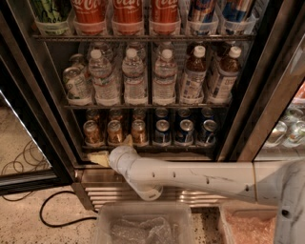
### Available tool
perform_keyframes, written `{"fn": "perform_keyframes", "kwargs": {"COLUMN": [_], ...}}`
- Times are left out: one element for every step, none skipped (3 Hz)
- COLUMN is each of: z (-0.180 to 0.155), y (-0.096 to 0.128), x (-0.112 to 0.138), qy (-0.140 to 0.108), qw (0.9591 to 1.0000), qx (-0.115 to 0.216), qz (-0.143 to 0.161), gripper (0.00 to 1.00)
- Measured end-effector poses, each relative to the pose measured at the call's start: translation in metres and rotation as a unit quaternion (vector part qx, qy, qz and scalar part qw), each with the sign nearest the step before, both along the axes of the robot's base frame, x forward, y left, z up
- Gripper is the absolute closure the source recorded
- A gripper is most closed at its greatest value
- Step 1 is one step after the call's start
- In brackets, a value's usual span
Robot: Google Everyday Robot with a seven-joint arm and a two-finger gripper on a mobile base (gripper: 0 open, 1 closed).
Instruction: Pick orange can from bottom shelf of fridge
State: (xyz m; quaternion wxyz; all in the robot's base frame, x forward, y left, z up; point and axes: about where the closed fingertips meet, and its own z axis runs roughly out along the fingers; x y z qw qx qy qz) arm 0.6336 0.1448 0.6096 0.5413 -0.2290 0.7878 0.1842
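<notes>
Three orange cans (114,132) stand in the front row at the left of the bottom shelf (157,148) of the fridge (248,100), with more behind them. Blue cans (185,131) fill the right half of that shelf. My gripper (113,148), at the end of the white arm (190,177), is at the shelf's front rail, just below the left and middle orange cans. It is open and empty: one pale fingertip (99,158) points left and the other (127,140) rises between two orange cans.
Water bottles (133,78) line the rack above, and red cola cans (127,14) stand on top. The ribbed steel base panel (200,196) is under the arm. Two clear plastic bins (143,224) sit in front. A black cable (57,209) lies on the floor at the left, by the open door (28,177).
</notes>
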Motion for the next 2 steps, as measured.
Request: {"fn": "perform_keyframes", "kwargs": {"z": [-0.021,-0.027], "y": [-0.012,-0.027], "x": [0.002,0.0], "qy": [-0.003,-0.013], "qw": [0.999,0.9969], "qx": [0.004,0.009], "qz": [-0.044,-0.077], "gripper": [0.0,0.0]}}
